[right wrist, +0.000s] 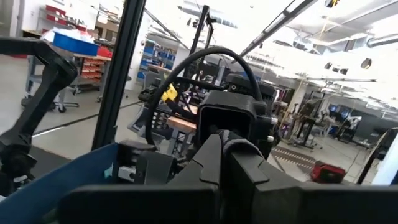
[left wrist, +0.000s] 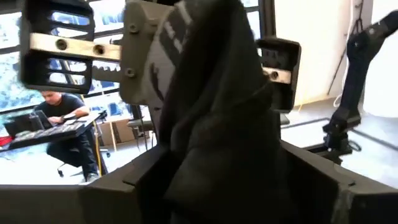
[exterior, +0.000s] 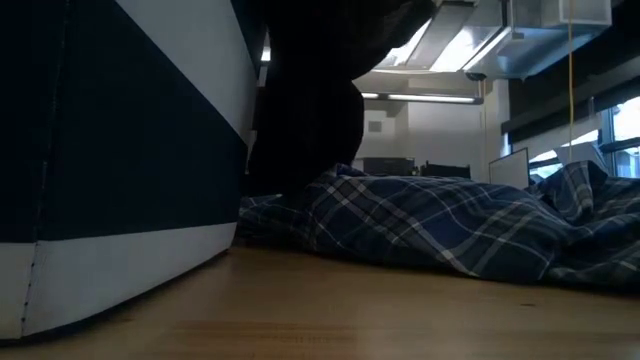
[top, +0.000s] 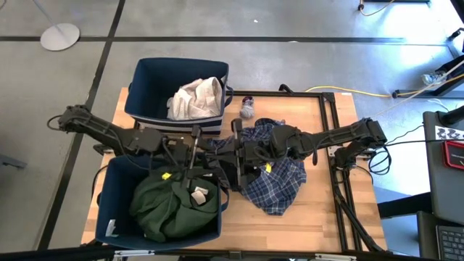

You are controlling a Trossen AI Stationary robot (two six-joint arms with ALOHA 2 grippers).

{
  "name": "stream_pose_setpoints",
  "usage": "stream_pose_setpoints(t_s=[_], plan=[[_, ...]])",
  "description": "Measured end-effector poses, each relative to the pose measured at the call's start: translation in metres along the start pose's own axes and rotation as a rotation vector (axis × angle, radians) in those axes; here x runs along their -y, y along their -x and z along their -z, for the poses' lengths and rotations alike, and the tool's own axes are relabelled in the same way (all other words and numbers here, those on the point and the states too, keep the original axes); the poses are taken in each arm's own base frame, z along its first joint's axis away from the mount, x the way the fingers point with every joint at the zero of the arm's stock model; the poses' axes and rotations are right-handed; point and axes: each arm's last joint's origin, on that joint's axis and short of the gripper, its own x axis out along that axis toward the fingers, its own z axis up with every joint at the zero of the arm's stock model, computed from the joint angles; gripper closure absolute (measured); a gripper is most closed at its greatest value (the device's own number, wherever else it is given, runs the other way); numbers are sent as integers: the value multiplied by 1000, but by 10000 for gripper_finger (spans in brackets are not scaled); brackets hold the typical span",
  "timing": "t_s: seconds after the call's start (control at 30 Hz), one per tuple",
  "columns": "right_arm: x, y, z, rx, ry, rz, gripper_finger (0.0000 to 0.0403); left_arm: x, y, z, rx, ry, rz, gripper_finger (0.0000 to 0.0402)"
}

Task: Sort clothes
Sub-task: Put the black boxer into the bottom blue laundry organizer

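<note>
A dark grey garment hangs between my two grippers, beside the near navy bin's right wall; in the low view it hangs as a dark mass over the table. My right gripper is shut on its top. My left gripper is open, its fingers on either side of the hanging cloth; whether they touch it, I cannot tell. The blue plaid garment lies spread on the table. The dark green garment fills the near bin. White clothes lie in the far bin. A small sock lies on the table. My right gripper holds the dark grey garment by a bunched upper part, pinched between its two fingers. The cloth hangs slack below the hold. How many layers it has, I cannot tell.
The far navy bin stands at the table's far left and the near navy bin at its near left. The plaid garment lies just right of the near bin. Bare wood shows at the near right.
</note>
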Motion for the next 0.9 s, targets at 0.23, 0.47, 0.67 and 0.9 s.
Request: stream_pose_setpoints(t_s=[0.23, 0.47, 0.67, 0.9], plan=[[-1, 0, 0, 10, -39, -31, 391, -1, -2, 2, -6, -44, -7, 276], [-3, 2, -3, 10, -66, -20, 327, -1, -1, 1, -7, -86, -8, 392], [-11, 12, -19, -22, -66, 71, 236, -4, 6, -6, 11, -102, -16, 391], [-26, 48, -53, -186, -51, 202, 191, -21, 50, -72, 137, -69, -53, 389]])
